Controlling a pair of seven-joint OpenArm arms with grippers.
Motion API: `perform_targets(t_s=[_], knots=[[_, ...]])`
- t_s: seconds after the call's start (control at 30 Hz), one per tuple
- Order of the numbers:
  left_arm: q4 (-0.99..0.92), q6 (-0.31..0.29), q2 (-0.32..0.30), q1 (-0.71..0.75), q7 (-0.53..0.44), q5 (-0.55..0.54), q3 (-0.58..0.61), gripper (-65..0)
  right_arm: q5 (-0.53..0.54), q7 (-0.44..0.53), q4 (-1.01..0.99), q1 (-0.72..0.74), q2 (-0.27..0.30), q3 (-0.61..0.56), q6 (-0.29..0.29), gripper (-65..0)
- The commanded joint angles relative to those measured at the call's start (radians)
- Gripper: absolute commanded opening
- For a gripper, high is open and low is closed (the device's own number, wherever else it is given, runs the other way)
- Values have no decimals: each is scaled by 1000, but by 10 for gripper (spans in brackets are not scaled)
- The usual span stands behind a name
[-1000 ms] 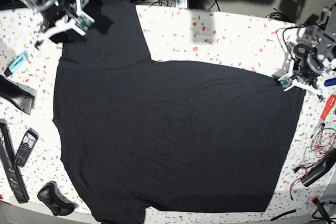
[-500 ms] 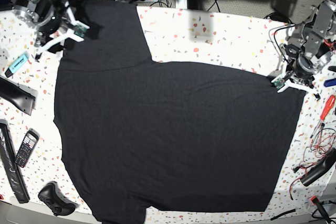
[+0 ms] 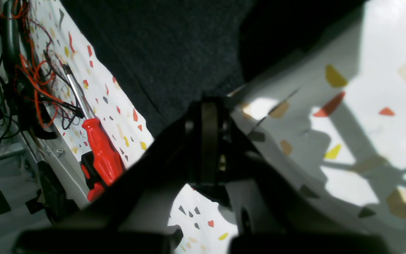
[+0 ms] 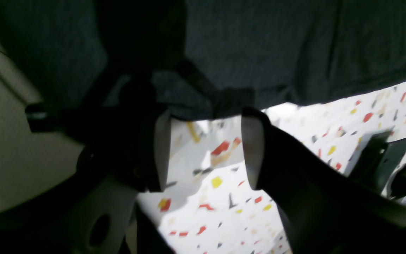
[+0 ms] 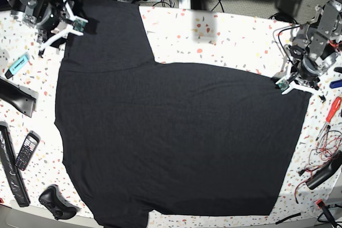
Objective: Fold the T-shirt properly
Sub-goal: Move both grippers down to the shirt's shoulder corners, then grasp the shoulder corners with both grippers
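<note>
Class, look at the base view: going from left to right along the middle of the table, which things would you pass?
Black mobile phone → black T-shirt → red screwdriver.

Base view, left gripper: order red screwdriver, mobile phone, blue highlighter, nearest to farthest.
From the left gripper, at the view's right edge:
1. Red screwdriver, just below it at the right edge.
2. Mobile phone and blue highlighter, both at the far left edge; too close to call.
</note>
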Motion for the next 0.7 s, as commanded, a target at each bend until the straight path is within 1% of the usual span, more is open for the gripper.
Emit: perform_targets(t_s=[0.0,0.1,0.2,0.27,0.33,0.43,0.53,0.57,0.67], knots=[[-24,-57,8,6,18,-35,10,-650,3,6,11,12,19,-11,-6,-338],[-24,-57,8,6,19,-35,10,-650,-4,3,3,56,16,-88,-6,-338],[-24,-58,8,6,19,-35,10,-650,-11,-6,-39,125,-27,-168,-8,-338],[-24,-57,8,6,19,-35,10,-650,-10,-30,-66,177,-61,-212,-9,-338],[-24,-57,8,6,19,-35,10,-650,-10,-48,-85,222,-82,-253,-8,-338],[-24,-58,8,6,19,-35,10,-650,-10,-76,-99,271,-95,-299,-8,-338],[-24,-57,8,6,18,-36,10,-650,-10,-88,-100,297,-95,-319,-8,-339],[-24,-57,8,6,18,-36,10,-650,-10,-88,-100,304,-95,-319,-8,-354],[-24,-58,8,6,14,-36,10,-650,-1,-89,-100,318,-94,-318,-8,-459]])
